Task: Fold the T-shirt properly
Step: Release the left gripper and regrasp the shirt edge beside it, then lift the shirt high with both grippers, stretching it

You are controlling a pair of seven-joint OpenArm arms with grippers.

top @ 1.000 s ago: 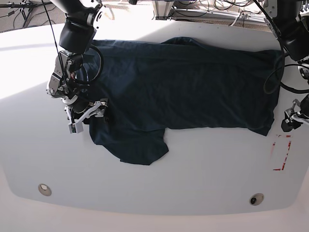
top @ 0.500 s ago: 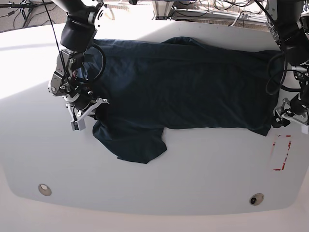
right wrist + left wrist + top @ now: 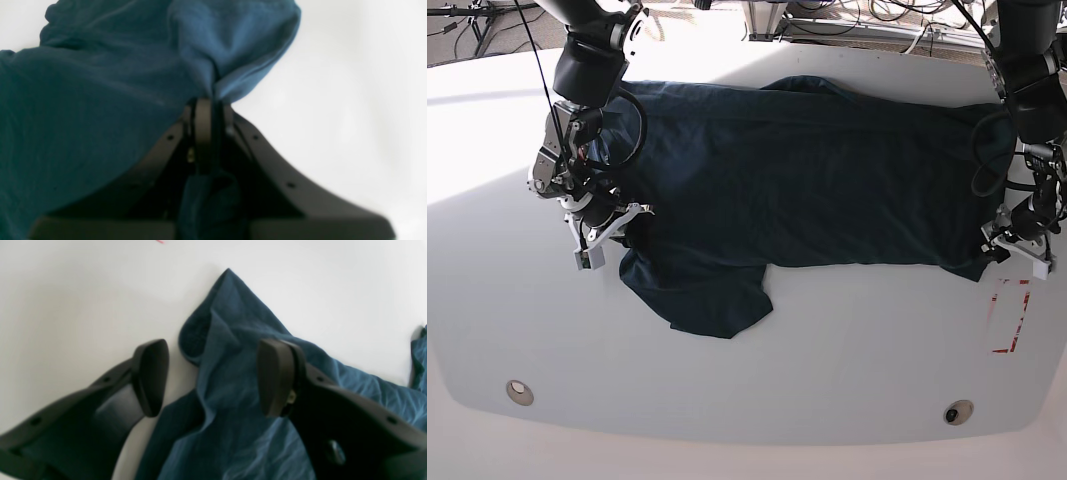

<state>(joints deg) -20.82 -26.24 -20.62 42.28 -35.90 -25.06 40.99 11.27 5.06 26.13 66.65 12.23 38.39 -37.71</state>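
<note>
Nearest, in the right wrist view, the right gripper [image 3: 208, 110] has just pinched shut on the T-shirt [image 3: 807, 180] edge at frame centre, so a fold can begin. At lower right, the left gripper [image 3: 213, 376] has moved in, fingers [image 3: 151, 376] wide, straddling the hem corner. Beyond, the dark navy shirt lies spread across the white desk [image 3: 827, 370], one sleeve drooping.

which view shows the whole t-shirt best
The base view: the T-shirt lies spread on the table, both ends and one sleeve visible. The left wrist view shows only a pointed corner between open fingers; the right wrist view only bunched cloth pinched by the right gripper.
</note>
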